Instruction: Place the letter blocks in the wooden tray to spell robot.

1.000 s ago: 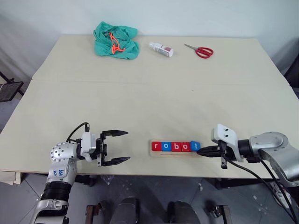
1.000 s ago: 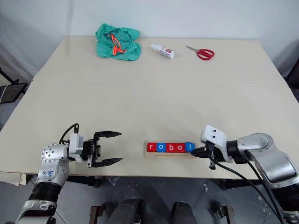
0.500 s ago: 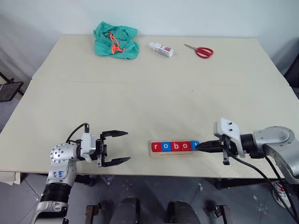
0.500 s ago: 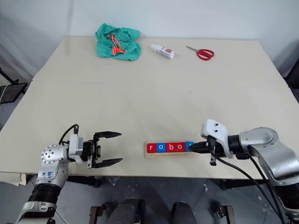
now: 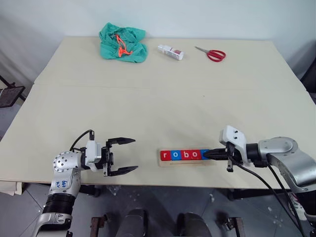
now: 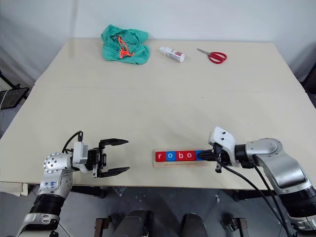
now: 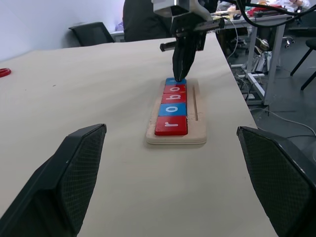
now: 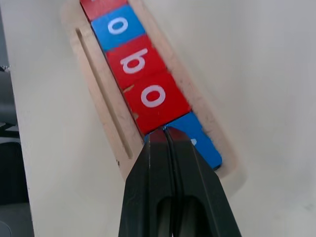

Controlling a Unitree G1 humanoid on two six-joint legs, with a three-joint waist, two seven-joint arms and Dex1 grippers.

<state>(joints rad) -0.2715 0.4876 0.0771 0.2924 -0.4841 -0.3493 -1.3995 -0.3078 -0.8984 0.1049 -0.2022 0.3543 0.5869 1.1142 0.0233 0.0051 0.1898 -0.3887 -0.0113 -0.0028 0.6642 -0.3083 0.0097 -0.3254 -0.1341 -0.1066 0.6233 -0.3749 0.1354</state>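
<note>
Near the surface's front edge, the wooden tray (image 5: 186,162) is holding all five letter blocks (image 5: 180,155) spelling robot, while the right gripper (image 8: 165,136), fingers pressed together, is nudging the blue t block (image 8: 200,140) flush, and the left gripper (image 5: 129,155) is hovering spread apart.

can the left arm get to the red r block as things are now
Probably yes: the left tool is open and points along bare table at the red r block, the tray's near end; the right tool sits at the far end.
</note>
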